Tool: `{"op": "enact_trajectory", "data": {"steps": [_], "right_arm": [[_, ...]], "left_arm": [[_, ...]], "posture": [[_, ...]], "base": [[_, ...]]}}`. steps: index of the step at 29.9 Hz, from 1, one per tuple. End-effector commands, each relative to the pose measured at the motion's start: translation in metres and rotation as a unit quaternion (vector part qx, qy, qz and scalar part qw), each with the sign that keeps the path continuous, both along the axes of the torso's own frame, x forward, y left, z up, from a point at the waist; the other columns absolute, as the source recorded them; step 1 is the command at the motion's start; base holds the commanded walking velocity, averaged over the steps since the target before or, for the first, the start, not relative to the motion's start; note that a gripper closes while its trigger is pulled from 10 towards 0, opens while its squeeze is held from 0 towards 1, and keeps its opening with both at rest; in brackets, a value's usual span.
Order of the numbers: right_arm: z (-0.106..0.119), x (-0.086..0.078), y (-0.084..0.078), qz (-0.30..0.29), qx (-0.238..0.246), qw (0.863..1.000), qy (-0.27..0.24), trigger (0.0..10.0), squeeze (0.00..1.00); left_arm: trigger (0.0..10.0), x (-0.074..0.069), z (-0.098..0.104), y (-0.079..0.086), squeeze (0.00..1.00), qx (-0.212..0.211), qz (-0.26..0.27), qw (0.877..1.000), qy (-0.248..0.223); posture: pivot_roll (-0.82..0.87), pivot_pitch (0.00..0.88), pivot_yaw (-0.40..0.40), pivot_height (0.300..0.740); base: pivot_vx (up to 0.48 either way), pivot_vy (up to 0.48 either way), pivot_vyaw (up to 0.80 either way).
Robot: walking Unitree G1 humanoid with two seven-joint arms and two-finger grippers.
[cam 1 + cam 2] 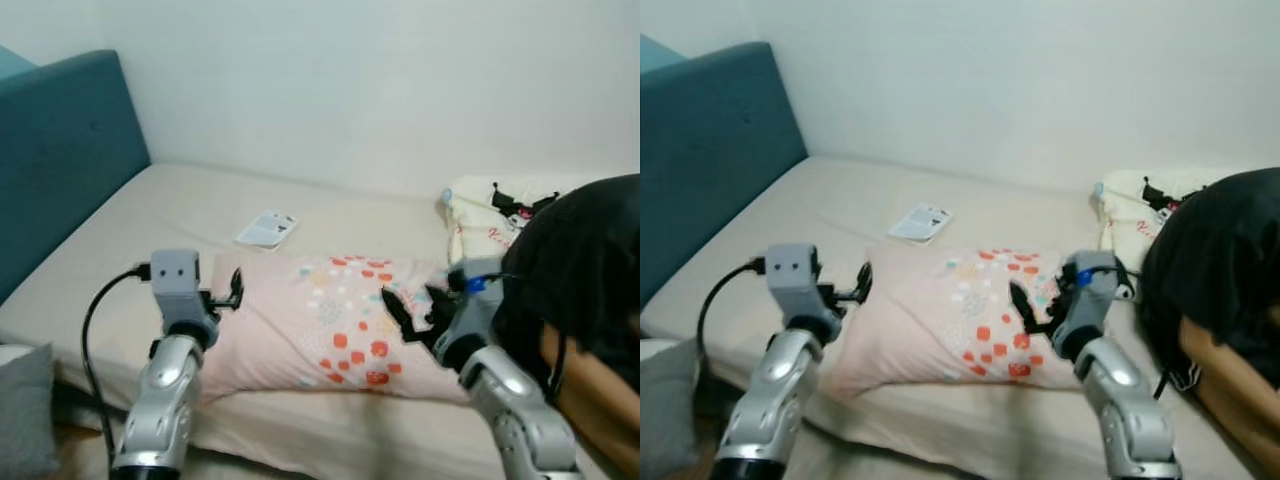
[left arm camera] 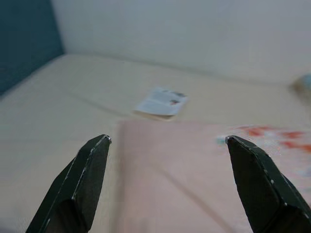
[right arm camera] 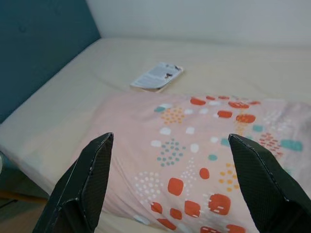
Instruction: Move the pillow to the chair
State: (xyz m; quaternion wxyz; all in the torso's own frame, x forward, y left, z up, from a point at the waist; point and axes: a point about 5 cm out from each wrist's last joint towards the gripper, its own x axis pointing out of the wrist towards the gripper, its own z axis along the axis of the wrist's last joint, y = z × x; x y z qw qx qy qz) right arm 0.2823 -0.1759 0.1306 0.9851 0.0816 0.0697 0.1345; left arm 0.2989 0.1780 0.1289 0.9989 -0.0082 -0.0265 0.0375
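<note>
A pink pillow with coloured dots lies flat on the beige bed, near its front edge. My left gripper is open at the pillow's left end; in the left wrist view its fingers straddle the pillow's edge from well above. My right gripper is open over the pillow's right part, and the right wrist view looks down between its fingers at the dotted cover. Neither gripper holds anything.
A teal headboard rises at the left. A small booklet lies behind the pillow. A white printed cushion sits at the back right, and a person in black leans in close to my right arm. A grey cushion is at the lower left.
</note>
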Motion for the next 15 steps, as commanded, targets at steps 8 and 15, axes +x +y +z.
{"op": "enact_trajectory", "data": {"steps": [8, 15], "right_arm": [[-0.004, 0.002, -0.018, -0.073, 0.052, 0.996, 0.024, 10.0, 0.0], [-0.002, 0.002, -0.027, -0.093, 0.066, 0.993, 0.03, 10.0, 0.0]], "left_arm": [[10.0, -0.004, -0.01, 0.013, 0.0, 0.031, 0.028, 0.999, 0.017], [10.0, -0.003, -0.01, 0.012, 0.0, 0.026, 0.025, 0.999, 0.016]], "posture": [[-0.09, 0.0, 0.002, 0.69], [-0.09, 0.0, -0.003, 0.67]], "base": [[0.0, 0.0, 0.0], [0.0, 0.0, 0.0]]}}
